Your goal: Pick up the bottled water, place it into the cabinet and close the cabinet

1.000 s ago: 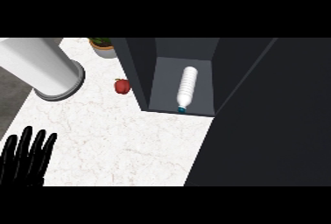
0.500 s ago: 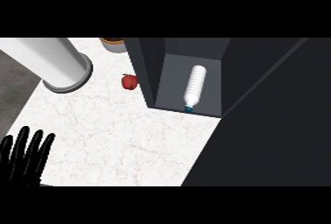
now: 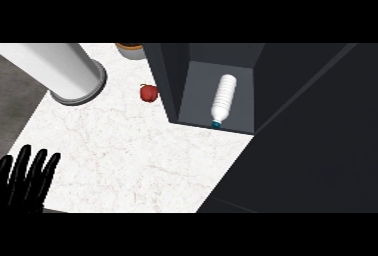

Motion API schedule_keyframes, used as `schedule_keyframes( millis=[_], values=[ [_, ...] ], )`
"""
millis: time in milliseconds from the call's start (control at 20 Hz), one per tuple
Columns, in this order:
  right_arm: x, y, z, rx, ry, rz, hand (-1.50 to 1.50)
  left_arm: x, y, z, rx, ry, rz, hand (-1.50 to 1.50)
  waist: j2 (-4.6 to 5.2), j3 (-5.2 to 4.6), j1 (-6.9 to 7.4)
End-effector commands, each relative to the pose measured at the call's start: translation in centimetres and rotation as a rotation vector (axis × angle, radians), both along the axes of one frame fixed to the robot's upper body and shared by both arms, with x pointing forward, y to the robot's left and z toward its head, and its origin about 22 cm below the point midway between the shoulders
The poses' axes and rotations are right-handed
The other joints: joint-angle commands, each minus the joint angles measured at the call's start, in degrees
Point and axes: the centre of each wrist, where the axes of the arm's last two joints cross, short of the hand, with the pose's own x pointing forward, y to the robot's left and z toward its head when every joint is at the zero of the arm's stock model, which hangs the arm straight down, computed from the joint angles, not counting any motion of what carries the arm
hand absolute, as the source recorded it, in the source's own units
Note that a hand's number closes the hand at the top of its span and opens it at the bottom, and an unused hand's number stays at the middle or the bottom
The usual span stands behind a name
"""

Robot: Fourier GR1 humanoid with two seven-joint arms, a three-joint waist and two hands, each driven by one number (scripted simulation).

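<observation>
The bench (image 3: 133, 155) is white marble with faint tan veins. The cabinet (image 3: 310, 150) is dark charcoal — its inside a lighter slate grey. The bottled water (image 3: 223, 98) is white with a teal cap. A red fruit (image 3: 148, 92), a pale grey cylinder (image 3: 63, 67) — and a black left hand (image 3: 28, 182).

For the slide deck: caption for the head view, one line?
White plastic water bottle lying inside the open dark cabinet; black left hand resting open over the white marble counter.
</observation>
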Motion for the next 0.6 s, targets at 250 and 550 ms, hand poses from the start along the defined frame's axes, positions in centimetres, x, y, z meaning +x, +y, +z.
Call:
schedule_keyframes(
  millis=[250,550],
  values=[
    [3.6,-0.5,-1.5,0.138,0.168,-0.448,1.50,-0.2,0.6,0.0,-0.008,-0.002,0.023,-1.50,0.05,0.23,-2.37],
    [8.1,-0.6,-2.1,0.137,0.207,-0.602,1.50,-0.2,0.6,-0.1,-0.014,0.002,0.006,-1.50,-0.02,0.37,-0.50]
  ],
)
